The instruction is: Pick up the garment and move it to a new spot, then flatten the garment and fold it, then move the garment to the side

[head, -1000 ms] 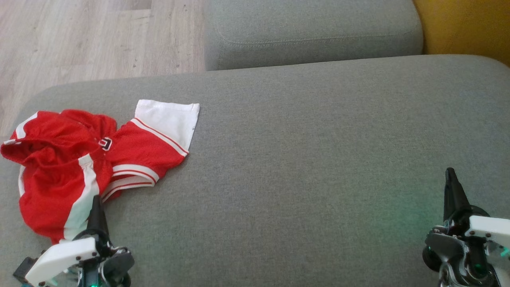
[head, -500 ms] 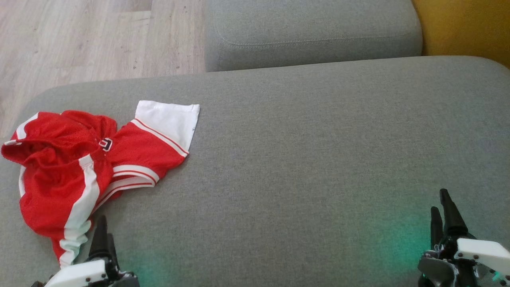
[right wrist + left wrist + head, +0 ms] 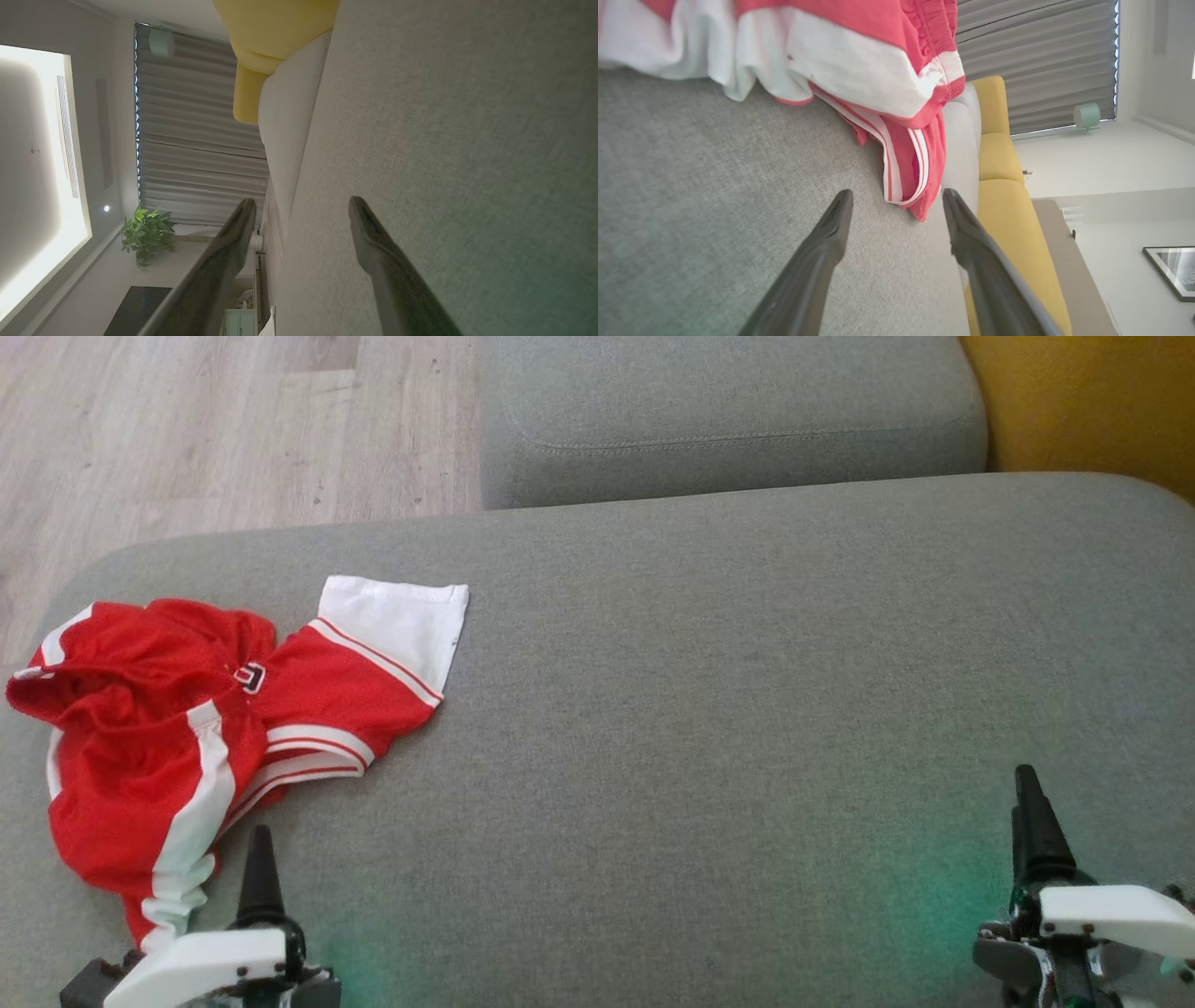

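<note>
The left end effector (image 3: pixel 260 863) has its two fingers spread wide apart and grasps nothing. In the left wrist view the left end effector (image 3: pixel 896 200) shows only grey fabric between its fingers, and a red and white edge of the garment (image 3: pixel 859 70) lies just beyond the tips, not touching them.

The right end effector (image 3: pixel 1027 803) is also spread wide and empty. It stands low over the bare right part of the grey cushion (image 3: pixel 700 709), well apart from the garment. In the right wrist view the right end effector (image 3: pixel 302 205) has nothing between its fingers.

The garment (image 3: pixel 187 728), red with white stripes, lies crumpled at the left end of the cushion, with one white sleeve flat toward the middle. Its left side is near the rounded edge of the cushion, and past that edge is the wooden floor (image 3: pixel 187 429). Between the garment and the right end effector the cushion is a wide free surface. At the far side it meets a second grey cushion (image 3: pixel 728 420).
</note>
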